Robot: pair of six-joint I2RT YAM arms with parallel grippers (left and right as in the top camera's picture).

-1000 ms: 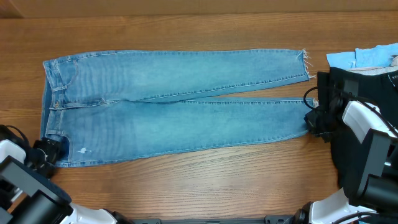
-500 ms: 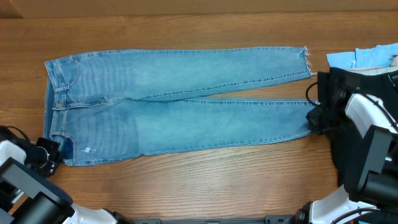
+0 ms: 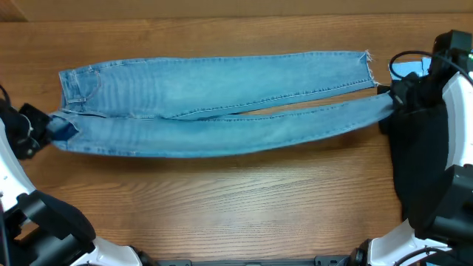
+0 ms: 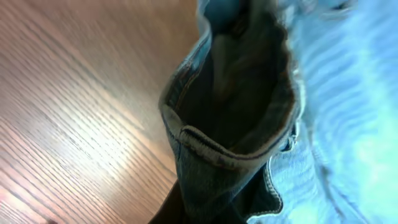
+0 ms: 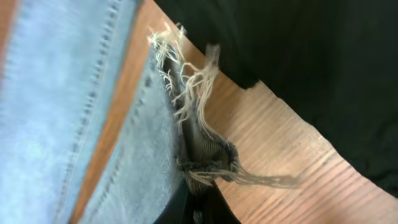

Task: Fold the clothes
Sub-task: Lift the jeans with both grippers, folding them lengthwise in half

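Observation:
The clothes are light blue faded jeans (image 3: 214,89) stretched left to right across the wooden table. The far leg lies flat, its frayed hem at the right (image 3: 366,66). The near leg hangs lifted between my two grippers. My left gripper (image 3: 43,127) is shut on the near waistband corner; in the left wrist view the waistband (image 4: 211,143) gapes open above my left gripper (image 4: 205,214). My right gripper (image 3: 389,97) is shut on the near leg's hem; in the right wrist view the frayed hem (image 5: 193,124) bunches right above my right gripper (image 5: 202,208).
A black fabric heap (image 3: 421,148) covers the table's right end, close to the right arm, and shows in the right wrist view as a black mass (image 5: 298,62). A light blue item (image 3: 408,68) peeks out behind it. Bare wood (image 3: 236,199) lies in front of the jeans.
The left gripper shut on the waistband corner. Both grippers rose and moved toward the far side, lifting the near leg off the table and drawing it closer to the far leg.

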